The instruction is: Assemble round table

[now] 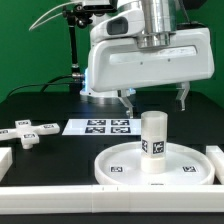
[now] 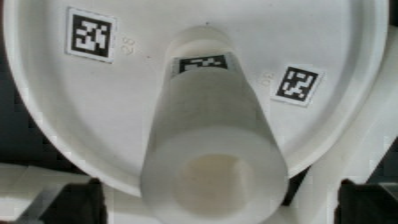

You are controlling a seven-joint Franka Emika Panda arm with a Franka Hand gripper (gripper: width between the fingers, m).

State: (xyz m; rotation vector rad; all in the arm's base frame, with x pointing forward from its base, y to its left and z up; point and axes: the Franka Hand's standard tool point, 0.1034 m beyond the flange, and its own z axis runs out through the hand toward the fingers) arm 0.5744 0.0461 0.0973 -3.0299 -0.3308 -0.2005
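Released and spread wide, the pincer (image 1: 155,98) hangs straight above the short cylindrical leg (image 1: 153,142), upright on the rimmed round disc (image 1: 108,160) beneath it. The leg looks light, stiff, smooth plastic, likely slippery: clamp its curved sides squarely near the top.

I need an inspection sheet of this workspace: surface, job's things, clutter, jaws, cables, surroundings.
Surface: black table carries every part.
Job's things: large white rimmed round plastic disc lies flat; short white cylindrical leg stands upright near its middle; white cross-shaped foot piece lies apart, toward the exterior view's left.
Clutter: plain white rectangular blocks border the disc; marker board lies behind it.
Grippers: gripper above the leg, jaws open, touching nothing.
Cables: white cable arcs overhead.
Surroundings: green backdrop.
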